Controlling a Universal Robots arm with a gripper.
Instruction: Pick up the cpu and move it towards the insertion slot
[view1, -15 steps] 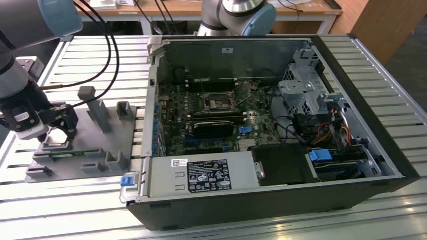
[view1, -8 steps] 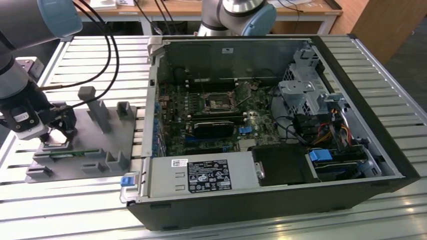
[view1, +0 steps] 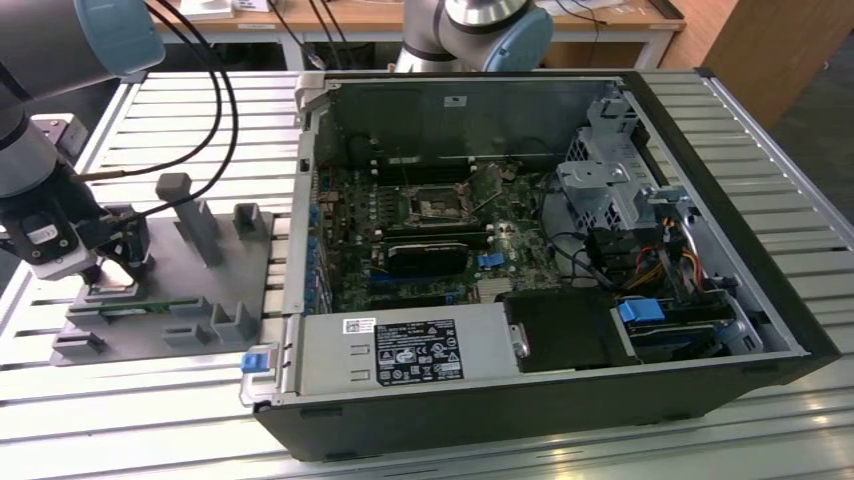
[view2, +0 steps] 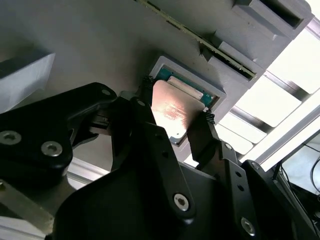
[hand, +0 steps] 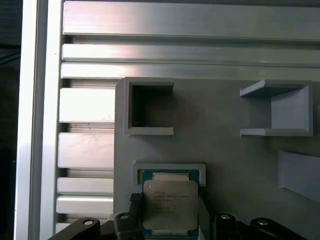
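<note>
Gripper (view2: 175, 101) clenched on the cpu (view2: 172, 112) at the grey block (hand: 225, 155)
I see its two black fingers (view2: 200, 137) pressed to opposite edges of the cpu, silver side up at a shallow framed pocket. The block lies at the exterior view's left on the slatted table (view1: 174, 90); well to its right, inside the open computer case (view1: 534, 410), sits the insertion slot (view1: 437, 204).
</note>
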